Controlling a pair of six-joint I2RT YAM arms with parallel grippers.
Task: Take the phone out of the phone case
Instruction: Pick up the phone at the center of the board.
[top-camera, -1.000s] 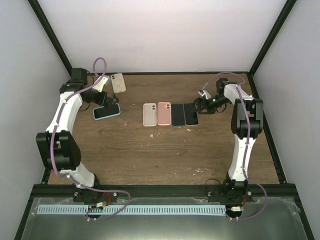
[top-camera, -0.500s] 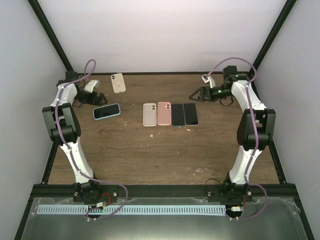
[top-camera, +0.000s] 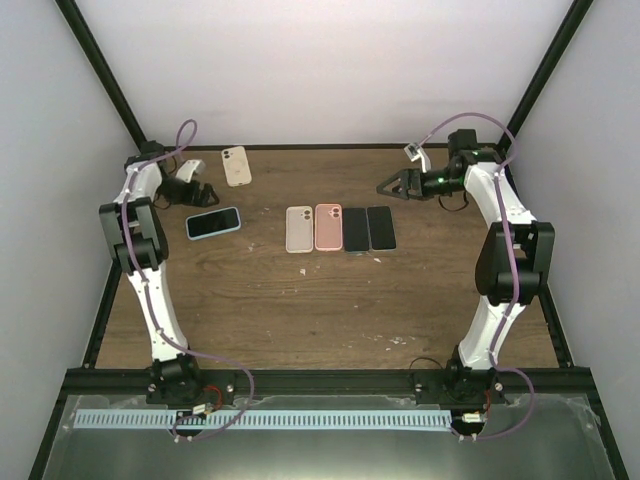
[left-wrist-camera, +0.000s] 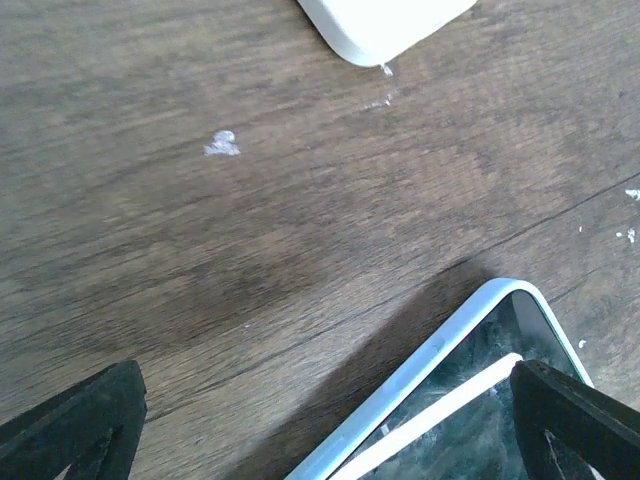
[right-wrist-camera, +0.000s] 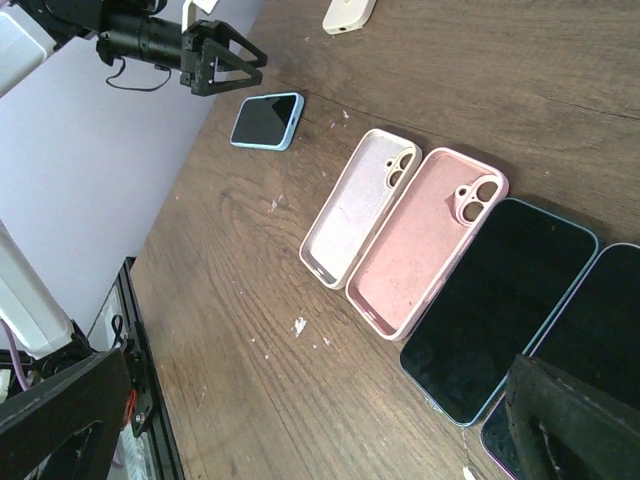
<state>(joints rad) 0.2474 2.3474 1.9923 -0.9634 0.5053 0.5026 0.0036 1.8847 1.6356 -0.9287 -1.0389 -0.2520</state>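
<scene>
Both arms have moved since a second ago: the left gripper (top-camera: 200, 192) has lowered toward the phone (top-camera: 213, 223) and hangs just up and left of it, jaws wide, while the right gripper (top-camera: 383, 188), also spread wide, has left the bare phones (top-camera: 356, 229), rising almost straight up. Done well, I judge, one gripper pins the pale blue phone case (left-wrist-camera: 440, 345) flat while the other peels its rim away, starting at a corner. That case, left of centre, still holds its phone screen-up, whereas the white case (top-camera: 299, 229) and pink case (top-camera: 328, 226) at mid-frame lie empty.
</scene>
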